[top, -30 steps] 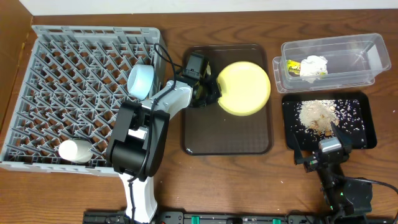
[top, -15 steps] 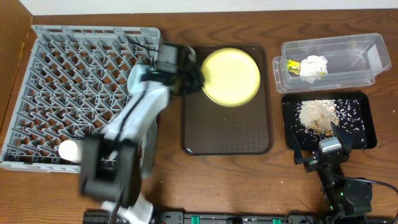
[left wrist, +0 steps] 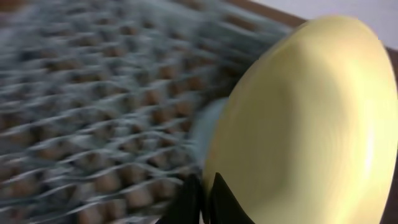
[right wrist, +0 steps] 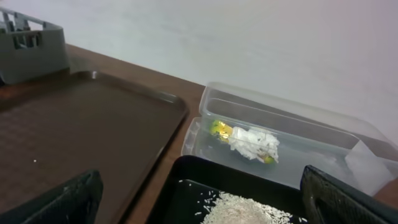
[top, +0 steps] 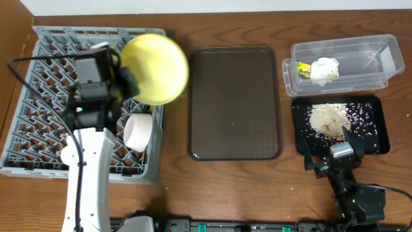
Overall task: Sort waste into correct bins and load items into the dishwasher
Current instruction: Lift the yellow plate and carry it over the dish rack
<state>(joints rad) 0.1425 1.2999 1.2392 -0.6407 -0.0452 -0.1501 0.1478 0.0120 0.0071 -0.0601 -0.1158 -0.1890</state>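
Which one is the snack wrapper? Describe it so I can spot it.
Top right of the overhead view: the clear plastic tub, above the black tray. At its left end, the snack wrapper is the small green-and-yellow scrap beside the crumpled white tissue.

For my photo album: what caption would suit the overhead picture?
The left gripper holds a pale yellow plate over the grey dish rack, a white bowl already inside.

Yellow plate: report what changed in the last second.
The left gripper, shut on the yellow plate at its rim, carried it left off the brown tray to over the dish rack. The right gripper, clear tub and black tray stayed put.
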